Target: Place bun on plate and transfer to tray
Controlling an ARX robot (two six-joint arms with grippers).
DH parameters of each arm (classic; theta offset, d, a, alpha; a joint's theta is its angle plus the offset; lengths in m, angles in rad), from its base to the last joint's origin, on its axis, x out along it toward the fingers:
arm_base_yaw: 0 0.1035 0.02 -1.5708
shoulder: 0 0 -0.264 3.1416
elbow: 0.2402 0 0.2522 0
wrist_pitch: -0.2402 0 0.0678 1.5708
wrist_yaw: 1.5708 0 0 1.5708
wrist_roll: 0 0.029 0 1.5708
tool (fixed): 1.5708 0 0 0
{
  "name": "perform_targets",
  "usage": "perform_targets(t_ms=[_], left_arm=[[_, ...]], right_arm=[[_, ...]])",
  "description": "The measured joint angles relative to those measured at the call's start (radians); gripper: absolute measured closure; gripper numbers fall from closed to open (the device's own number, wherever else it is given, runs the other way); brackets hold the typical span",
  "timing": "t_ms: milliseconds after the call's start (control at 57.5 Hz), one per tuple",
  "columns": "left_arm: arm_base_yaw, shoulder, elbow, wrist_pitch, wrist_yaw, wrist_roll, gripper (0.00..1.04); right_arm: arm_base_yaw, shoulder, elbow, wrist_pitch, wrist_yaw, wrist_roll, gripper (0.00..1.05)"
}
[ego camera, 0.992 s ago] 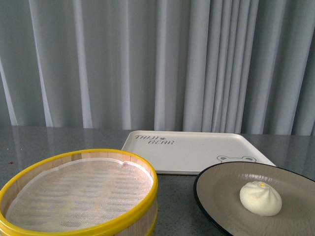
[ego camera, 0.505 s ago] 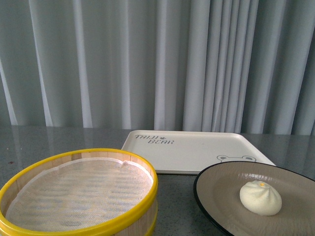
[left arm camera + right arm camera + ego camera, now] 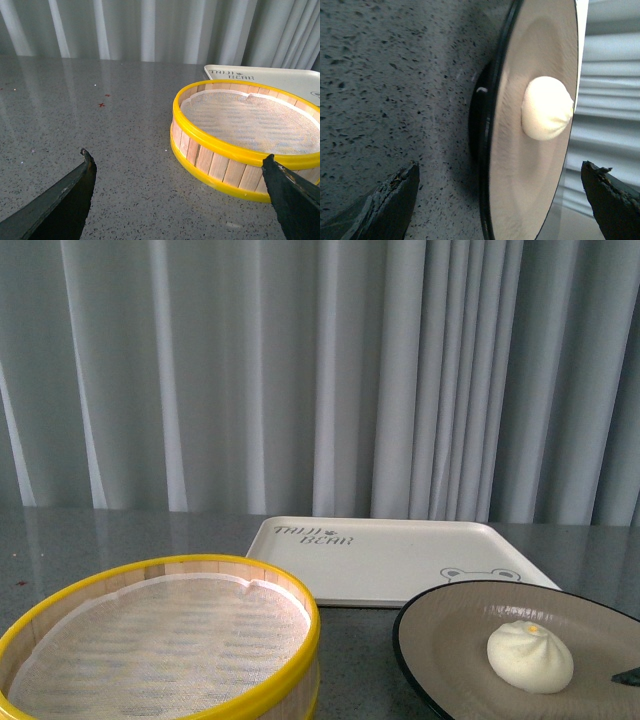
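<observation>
Leftmost, our left tool hangs low over the speckled grey table with its two dark fingers spread wide and nothing between them. Just ahead of it stands a round bamboo steamer basket with a yellow rim and a white mesh liner.

Behind the basket and to its right lies the tray, flat on the table, its long axis running left to right across our front view. Dark lettering sits in its far-left corner, upright to us. We read "BEAR" on the lower line; the word above it is too small to make out. A small bear face is drawn at the near-right corner.

In front of the tray sits the plate, level on its black foot, its far rim just beside the tray's near edge. The bun rests on the plate, near its centre. It is round, without a long axis, and its pleated top with the yellow spot points straight up.

Our right tool is spread wide too, pinching nothing, with the plate's rim ahead of it. Pale pleated curtains close off the back.
</observation>
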Motion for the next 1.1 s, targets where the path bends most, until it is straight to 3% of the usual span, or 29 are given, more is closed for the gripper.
perform_targets(t_ms=[70, 592, 905, 1096], left_arm=[[0.0, 0.0, 0.0, 0.0, 0.0, 0.0, 0.07], [0.0, 0.0, 0.0, 0.0, 0.0, 0.0, 0.07], [0.0, 0.0, 0.0, 0.0, 0.0, 0.0, 0.07], [0.0, 0.0, 0.0, 0.0, 0.0, 0.0, 0.07]], right_arm=[[0.001, 0.009, -0.01, 0.024, -0.004, -0.034, 0.11], [-0.047, -0.026, -0.042, 0.054, 0.009, -0.154, 1.02], [-0.093, -0.065, -0.037, 0.119, 0.047, -0.201, 1.02], [-0.119, -0.11, 0.034, 0.06, 0.023, -0.225, 1.02]])
